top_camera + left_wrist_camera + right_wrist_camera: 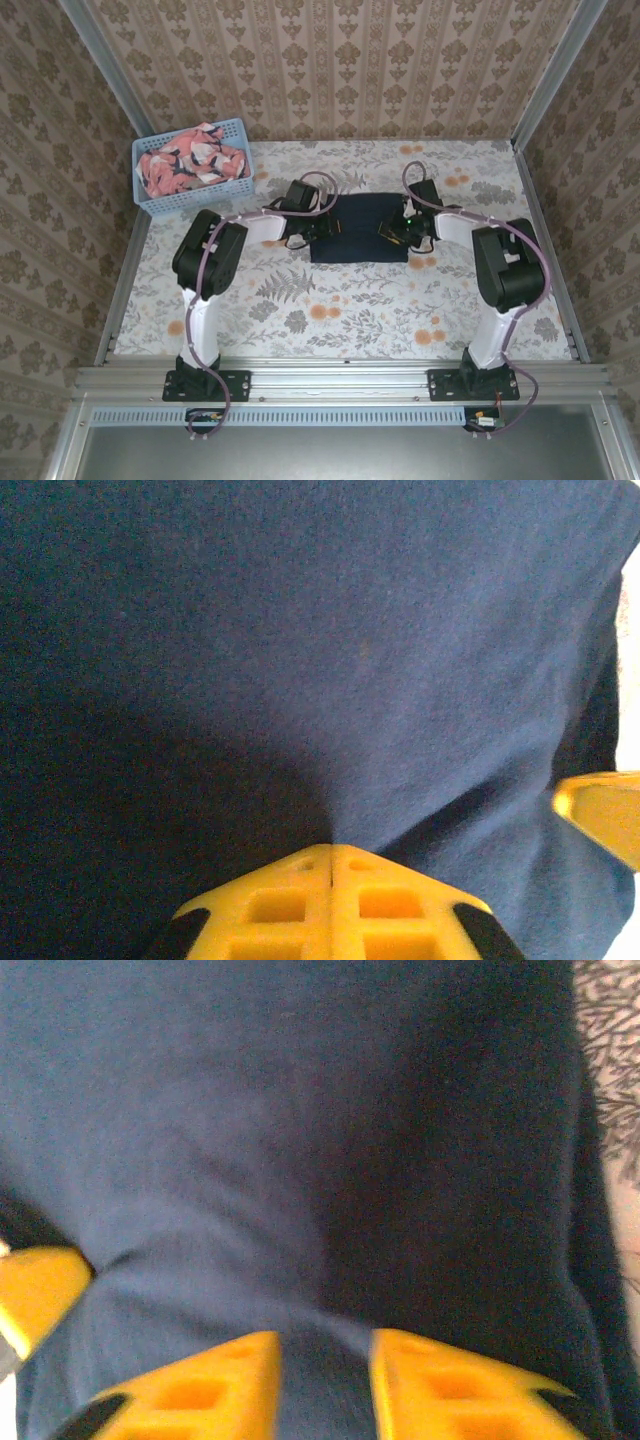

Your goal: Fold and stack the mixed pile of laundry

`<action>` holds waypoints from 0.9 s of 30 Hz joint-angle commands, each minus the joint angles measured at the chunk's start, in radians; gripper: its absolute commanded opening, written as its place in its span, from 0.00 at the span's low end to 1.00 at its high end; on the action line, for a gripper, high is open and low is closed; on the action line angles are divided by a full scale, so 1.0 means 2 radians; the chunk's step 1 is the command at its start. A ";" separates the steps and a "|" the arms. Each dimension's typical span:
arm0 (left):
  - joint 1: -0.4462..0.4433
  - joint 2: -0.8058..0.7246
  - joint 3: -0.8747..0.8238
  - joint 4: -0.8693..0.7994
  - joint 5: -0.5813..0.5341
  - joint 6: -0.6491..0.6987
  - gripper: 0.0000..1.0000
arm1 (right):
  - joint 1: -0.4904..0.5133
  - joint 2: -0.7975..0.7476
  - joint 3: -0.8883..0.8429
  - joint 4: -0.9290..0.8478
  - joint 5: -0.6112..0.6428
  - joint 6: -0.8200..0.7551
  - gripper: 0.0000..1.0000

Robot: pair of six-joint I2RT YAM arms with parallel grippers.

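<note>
**1 pinch, 1 gap**

Left gripper [330,852] is pinched tight on the navy garment [360,218]. Right gripper [323,1360] has its fingers apart, with navy cloth between them. The garment lies flat, right of the basket [200,201], which holds the coral-pink printed garment [195,160].

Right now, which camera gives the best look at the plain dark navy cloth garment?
The top external view: the dark navy cloth garment lies nearly whole there, a flat rectangle on the floral table. Both wrist views give close, partial stretches of its fabric.
</note>
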 commanded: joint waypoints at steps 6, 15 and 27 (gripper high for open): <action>0.030 -0.145 -0.025 -0.116 -0.073 0.062 0.75 | 0.019 -0.107 0.024 -0.149 0.085 -0.077 0.57; 0.043 -0.111 -0.064 -0.095 -0.071 0.054 0.66 | 0.024 -0.086 0.024 -0.169 0.149 -0.082 0.66; 0.008 -0.026 -0.044 -0.021 -0.034 0.013 0.30 | 0.039 -0.126 0.011 -0.169 0.154 -0.082 0.65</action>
